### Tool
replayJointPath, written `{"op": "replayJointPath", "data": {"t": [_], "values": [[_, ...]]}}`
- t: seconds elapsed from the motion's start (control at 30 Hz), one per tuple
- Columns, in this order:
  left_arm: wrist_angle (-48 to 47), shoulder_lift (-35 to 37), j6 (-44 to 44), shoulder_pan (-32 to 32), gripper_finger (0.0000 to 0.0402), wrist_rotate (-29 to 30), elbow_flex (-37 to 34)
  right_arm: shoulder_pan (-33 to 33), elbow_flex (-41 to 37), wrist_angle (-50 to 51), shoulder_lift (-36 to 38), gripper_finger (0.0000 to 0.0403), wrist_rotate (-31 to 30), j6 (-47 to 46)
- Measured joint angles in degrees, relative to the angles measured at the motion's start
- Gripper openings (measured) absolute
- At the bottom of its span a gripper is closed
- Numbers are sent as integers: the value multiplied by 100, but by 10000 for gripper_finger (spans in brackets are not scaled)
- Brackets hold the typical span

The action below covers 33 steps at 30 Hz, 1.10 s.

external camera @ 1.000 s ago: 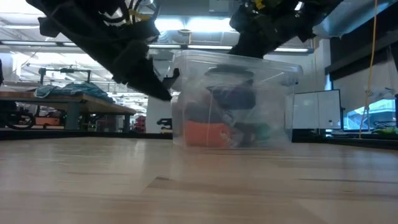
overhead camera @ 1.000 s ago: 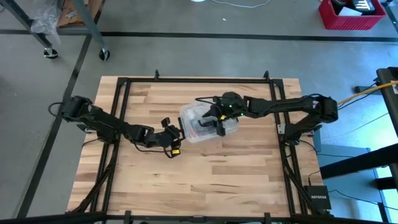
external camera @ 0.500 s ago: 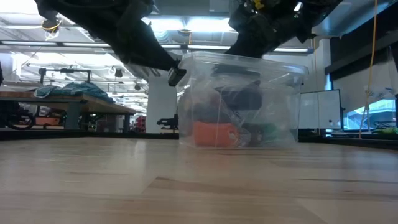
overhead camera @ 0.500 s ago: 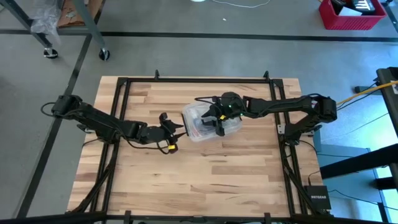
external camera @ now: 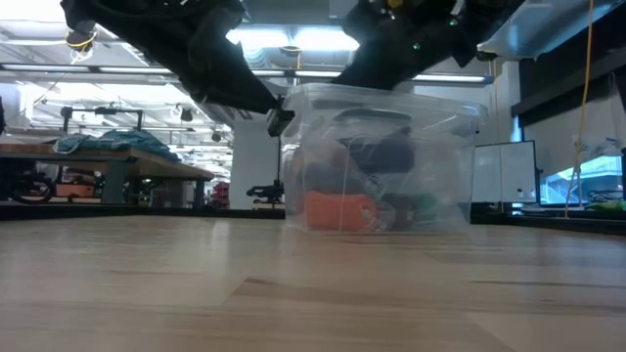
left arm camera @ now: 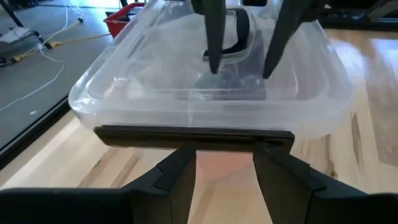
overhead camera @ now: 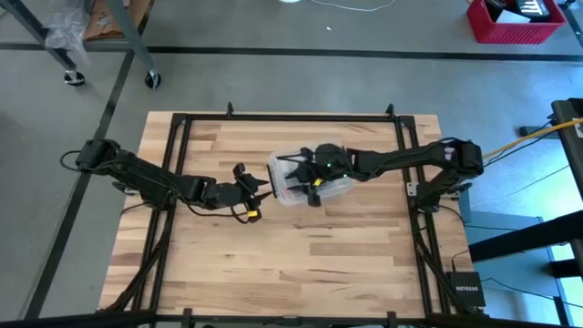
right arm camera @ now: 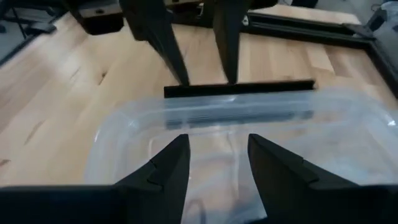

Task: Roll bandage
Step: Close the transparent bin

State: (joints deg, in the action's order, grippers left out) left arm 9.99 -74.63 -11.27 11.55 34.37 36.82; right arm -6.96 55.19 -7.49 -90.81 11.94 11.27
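A: Status of the left gripper (overhead camera: 259, 194)?

B: It sits near the middle of the bench (overhead camera: 364, 264), at the left end of the clear plastic box (overhead camera: 342, 188). Its jaws stand apart. In the left wrist view the two fingers (left arm camera: 178, 177) point at the black bar (left arm camera: 193, 135) that runs under the box rim at that end. The fingertips are just short of the bar and nothing is gripped between them.

A: Position of the box?

B: It stands on the bench, near the centre and slightly toward the far edge. The low view shows its lid on and, inside, an orange item (external camera: 337, 211), dark items and a green one.

A: Status of the right gripper (overhead camera: 312, 179)?

B: It hangs over the box lid. Its jaws are partly apart, as the right wrist view shows, with the fingers (right arm camera: 166, 168) above the clear lid (right arm camera: 261, 118). They close on nothing. Contact with the lid cannot be confirmed.

A: Location of the bandage?

B: Dark fabric shows inside the box (external camera: 377, 156) in the low view. Whether that is the bandage cannot be told. No strip lies on the bare bench.
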Motion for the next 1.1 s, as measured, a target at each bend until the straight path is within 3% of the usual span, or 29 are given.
{"op": "replayJointPath", "data": {"t": [0.17, 0.3, 0.5, 0.63, 0.77, 1.1], "values": [[-136, 35, 43, 36, 153, 35, 1, -30, 122, -188, -395, 168, -155, 48], [-1004, 385, 39, 215, 153, -8, 102, -20, 134, -131, -519, 168, -195, 38], [-1679, 741, -1018, 346, 153, -2, -122, -17, 114, -191, -530, 168, -219, 43], [-735, 345, -1338, 329, 153, -22, -720, -17, 107, -347, -541, 168, -225, 54], [1111, -303, -1024, 151, 153, -2, -1061, -17, 103, -357, -543, 168, -225, 79], [4039, -1962, -82, -378, 153, -135, -1097, -20, 87, -491, -546, 168, -175, 102]]}}
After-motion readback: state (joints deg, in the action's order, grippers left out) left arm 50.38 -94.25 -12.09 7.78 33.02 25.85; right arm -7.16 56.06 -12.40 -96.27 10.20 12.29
